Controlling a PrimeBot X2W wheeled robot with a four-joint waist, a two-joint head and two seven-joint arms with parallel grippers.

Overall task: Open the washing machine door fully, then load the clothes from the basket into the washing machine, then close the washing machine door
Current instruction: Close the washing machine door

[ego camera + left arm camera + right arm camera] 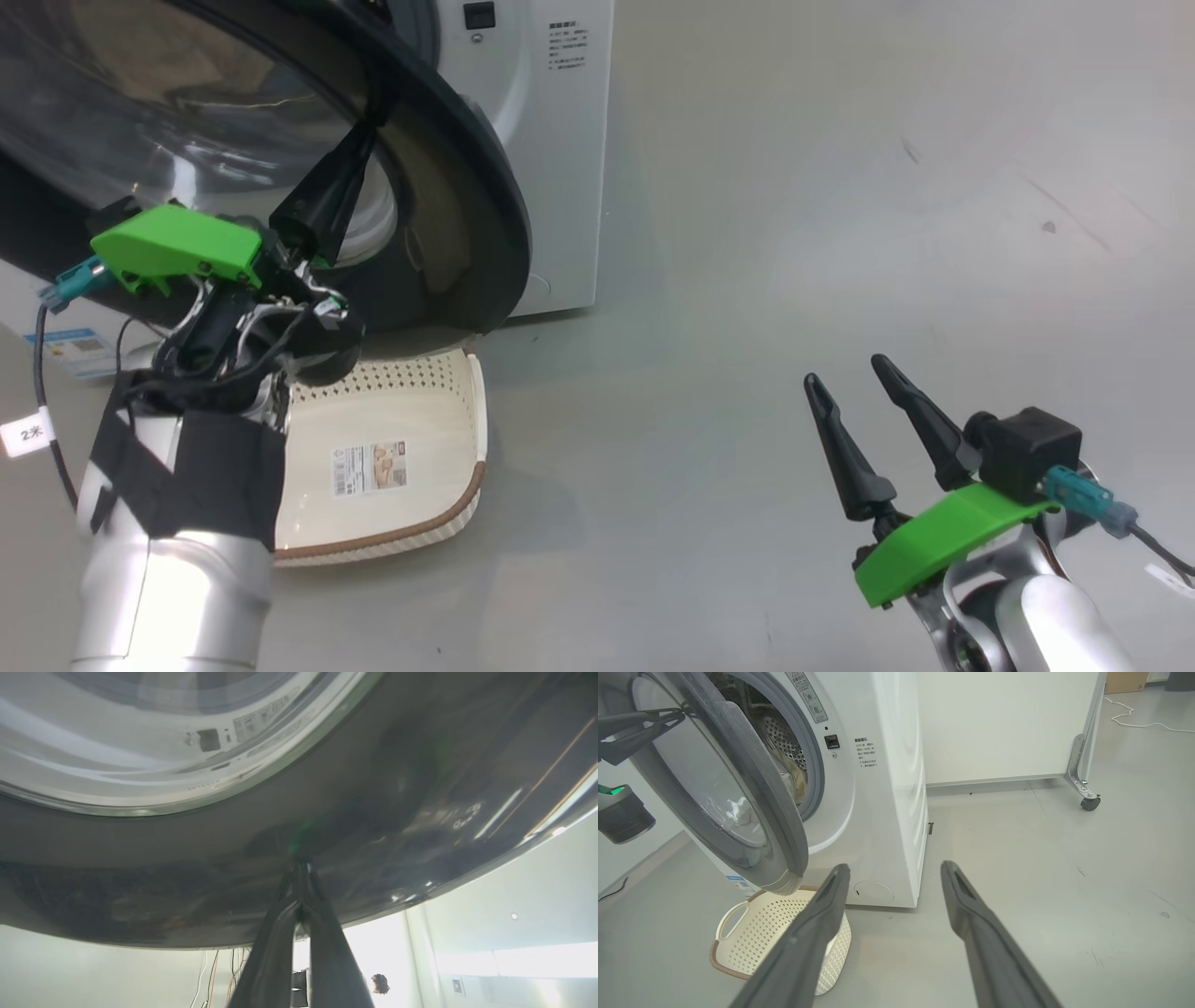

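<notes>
The washing machine [560, 140] [887, 812] stands with its door [485, 187] [738, 779] swung partway out. My left gripper [373, 121] [299, 865] is shut, its joined tips resting against the door's glossy black ring [420, 812]; it holds nothing. The right wrist view shows it too, at the door's outer face [677, 715]. The basket [467, 504] [738, 952] sits on the floor under the door, its labelled bottom bare. Something pale yellow, likely the clothes [797, 778], lies inside the steel drum. My right gripper [845, 371] [896, 868] is open and empty, off to the right above the floor.
A white partition on a castor [1083, 798] stands behind and right of the machine, with a white cable [1134, 723] on the floor beyond it. A blue sticker [75, 345] marks the machine's lower front. Grey floor [840, 187] stretches to the right.
</notes>
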